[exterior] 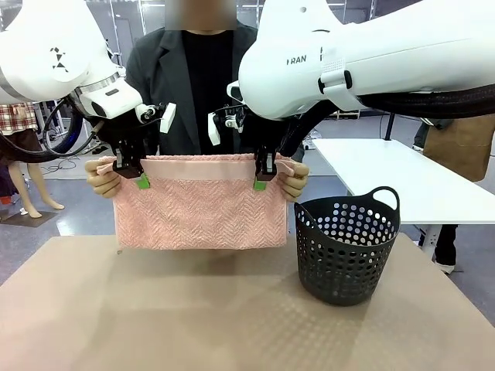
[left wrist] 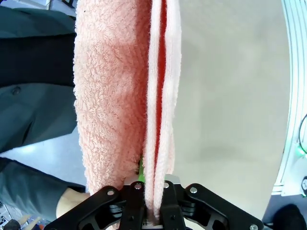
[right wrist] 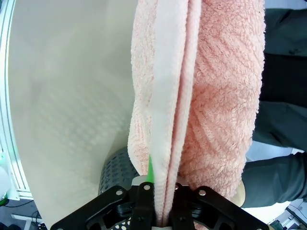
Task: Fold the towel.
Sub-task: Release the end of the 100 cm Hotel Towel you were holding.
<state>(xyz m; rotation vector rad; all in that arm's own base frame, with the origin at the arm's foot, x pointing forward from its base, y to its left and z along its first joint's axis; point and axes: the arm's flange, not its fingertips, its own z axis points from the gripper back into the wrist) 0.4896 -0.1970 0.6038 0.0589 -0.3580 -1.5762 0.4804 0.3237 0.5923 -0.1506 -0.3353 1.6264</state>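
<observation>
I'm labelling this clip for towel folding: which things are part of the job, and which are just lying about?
In the job: towel, hanging above the table; robot's left hand and right hand, both shut on its top edge; person's hands at its upper corners.
Lying about: black basket on the table.

— Standing in a home, or somewhere else?

— Looking very much like a robotics lab. Facing two white robot arms, the left arm [exterior: 46,54] and the right arm [exterior: 387,54], reaching in over a tan-covered table [exterior: 232,325].

— Going by anything else?

— Noticing loose black cables [exterior: 66,147] hanging behind, a bare grey floor [exterior: 85,220] running far back, a plain white work table [exterior: 402,174] standing off to one side, and a metal frame rail [left wrist: 289,96] edging the table in the left wrist view.
</observation>
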